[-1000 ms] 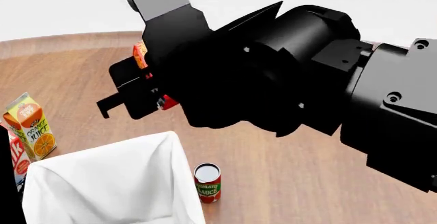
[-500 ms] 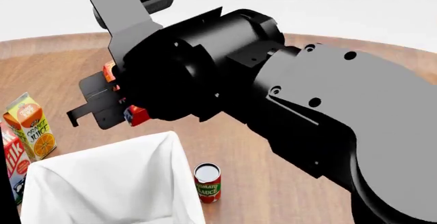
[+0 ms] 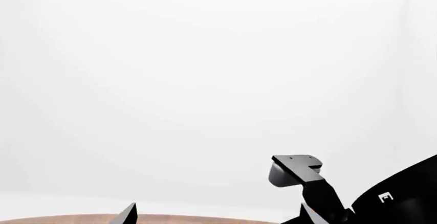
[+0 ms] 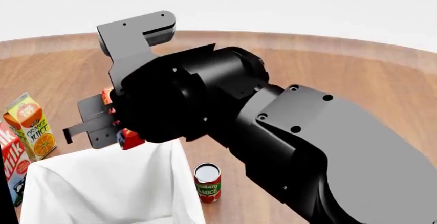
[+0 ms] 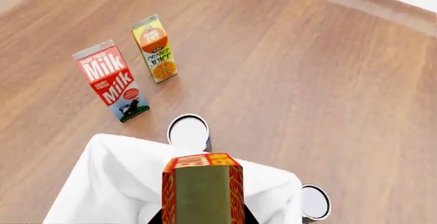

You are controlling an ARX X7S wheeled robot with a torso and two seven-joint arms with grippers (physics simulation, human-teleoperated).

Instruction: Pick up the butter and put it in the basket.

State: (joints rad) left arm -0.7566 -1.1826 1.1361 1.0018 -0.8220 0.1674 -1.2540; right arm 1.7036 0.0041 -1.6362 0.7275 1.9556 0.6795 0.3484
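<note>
Wooden table (image 4: 328, 81), butter (image 5: 202, 188) above basket (image 4: 102, 183)
Right gripper (image 4: 102, 124) clamped on butter; left fingers' state unclear

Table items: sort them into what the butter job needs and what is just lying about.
Job:
butter, held in the right gripper
basket

Lying about:
milk carton
orange juice carton
tomato sauce can
a second, white-topped can
</note>
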